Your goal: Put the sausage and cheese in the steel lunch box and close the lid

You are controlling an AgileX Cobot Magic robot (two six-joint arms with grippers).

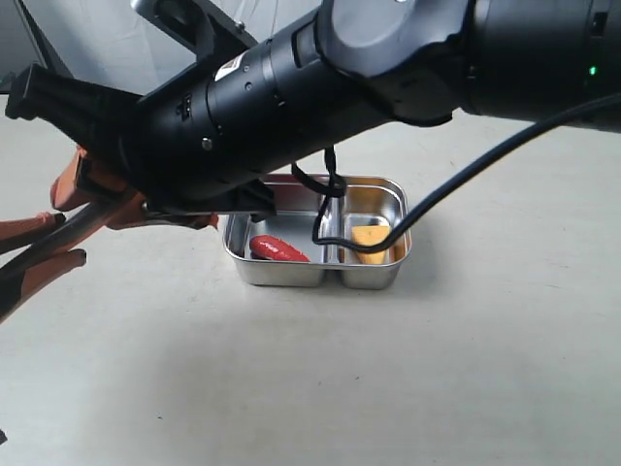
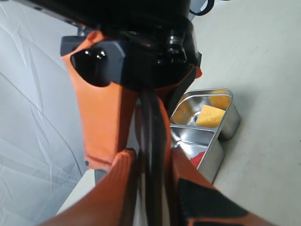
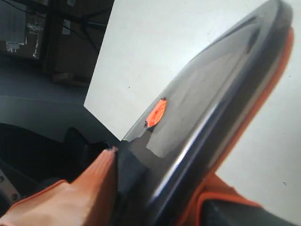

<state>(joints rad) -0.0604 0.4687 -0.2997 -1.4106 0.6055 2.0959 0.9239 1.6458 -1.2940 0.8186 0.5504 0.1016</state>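
Two orange pads [image 3: 70,197] of the right gripper [image 3: 155,197] are closing around the smoky lid [image 3: 202,103] near the shiny steel lunch box [image 1: 320,277]; left gripper [image 2: 153,188] state unclear.

You have soft, even light over the pale table [image 1: 505,388], and the arm [image 1: 340,87] casts only a faint, diffuse shadow in front of the steel lunch box [image 1: 291,275]. Its walls look silver-grey in the exterior and left wrist views. Up close, the orange fingers [image 2: 117,188] smear out of focus, and the lid [image 3: 211,108] shows a pale sheen with blurred edges.
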